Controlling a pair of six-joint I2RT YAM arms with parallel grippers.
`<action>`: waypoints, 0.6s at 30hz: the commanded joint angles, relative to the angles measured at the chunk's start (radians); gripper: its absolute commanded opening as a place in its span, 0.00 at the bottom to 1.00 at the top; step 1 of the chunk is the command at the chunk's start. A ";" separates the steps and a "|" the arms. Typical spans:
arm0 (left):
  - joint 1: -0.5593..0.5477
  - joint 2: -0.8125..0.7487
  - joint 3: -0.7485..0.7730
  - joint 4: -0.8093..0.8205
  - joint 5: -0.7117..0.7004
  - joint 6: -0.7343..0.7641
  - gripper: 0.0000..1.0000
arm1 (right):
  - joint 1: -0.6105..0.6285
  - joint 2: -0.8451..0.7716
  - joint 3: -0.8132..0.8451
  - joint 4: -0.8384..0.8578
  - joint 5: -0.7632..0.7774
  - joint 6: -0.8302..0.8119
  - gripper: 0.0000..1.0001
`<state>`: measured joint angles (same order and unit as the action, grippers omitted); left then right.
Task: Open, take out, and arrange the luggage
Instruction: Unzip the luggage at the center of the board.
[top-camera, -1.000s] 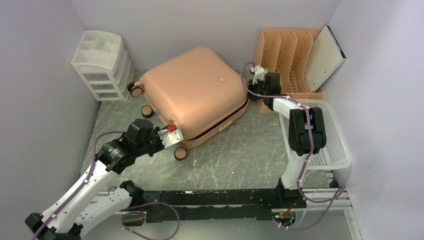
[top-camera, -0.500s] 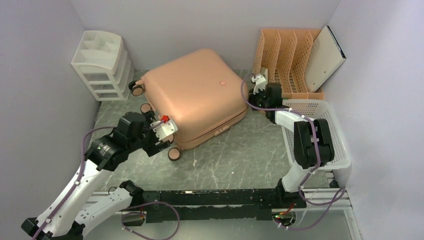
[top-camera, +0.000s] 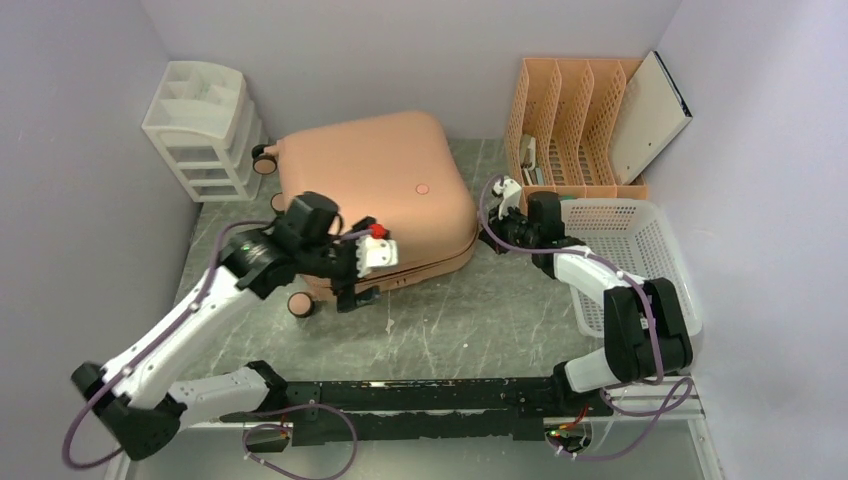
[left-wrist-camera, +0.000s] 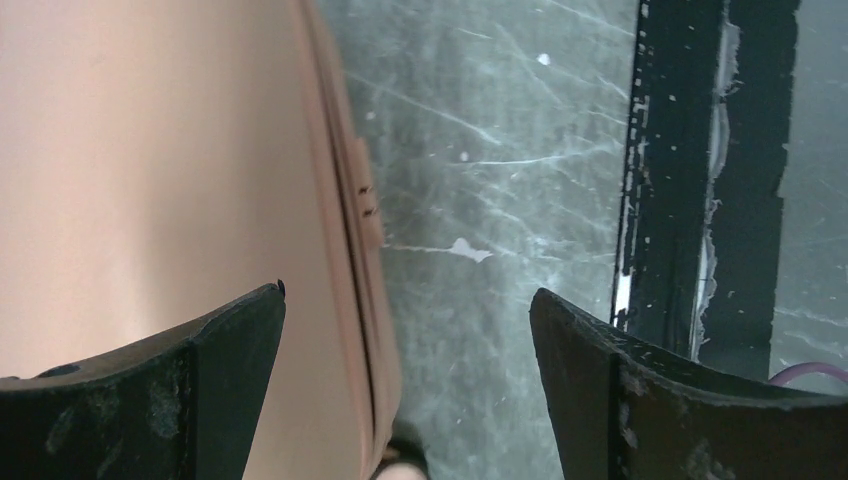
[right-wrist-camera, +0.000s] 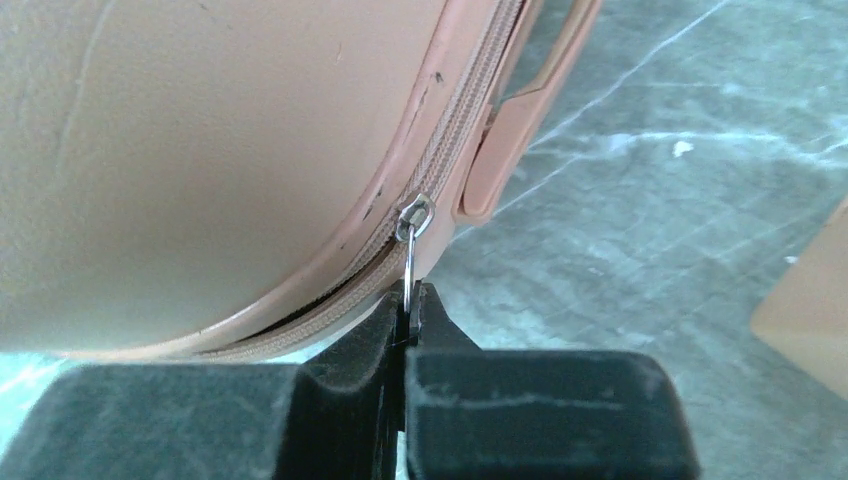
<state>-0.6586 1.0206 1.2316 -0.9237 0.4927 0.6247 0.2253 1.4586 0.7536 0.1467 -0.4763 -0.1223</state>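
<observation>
Letting go was the fresh event. The left gripper (top-camera: 370, 265), clamped a second earlier at the near corner of the luggage (top-camera: 380, 180) beside a wheel, now stood with its jaws spread wide and holding nothing. In its wrist view, one finger (left-wrist-camera: 150, 390) hung over the pink lid and the other over the grey table (left-wrist-camera: 480, 150), straddling the shell's seam edge.

The luggage had meanwhile swung round on the table. Its wheeled end lay closer to the white drawer unit (top-camera: 205, 130), and its long front edge faced the arms more squarely. It lay flat, lid up and not yet lifted.

The right gripper (top-camera: 492, 230) had kept its fingers pinched shut on the metal zipper pull (right-wrist-camera: 409, 265) and had travelled with it down the right-hand side, just past the side handle (right-wrist-camera: 520, 110). A thin dark gap seemed to trail behind the slider, suggesting the zip was partly run.

Judging by this, the steadying hold was finished and the left arm was free to regrip, while unzipping looked only part done.
</observation>
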 joint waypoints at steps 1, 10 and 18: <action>-0.109 0.107 -0.021 0.090 0.002 -0.002 0.96 | 0.023 -0.088 -0.051 -0.008 -0.239 0.015 0.00; -0.278 0.258 -0.067 0.279 -0.182 -0.007 0.96 | -0.095 -0.111 -0.097 0.064 -0.299 0.071 0.00; -0.411 0.344 -0.175 0.375 -0.394 -0.003 0.85 | -0.132 -0.104 -0.093 0.074 -0.294 0.065 0.00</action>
<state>-1.0290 1.3346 1.1080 -0.6529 0.2577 0.6239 0.1173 1.3911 0.6605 0.1917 -0.7322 -0.0593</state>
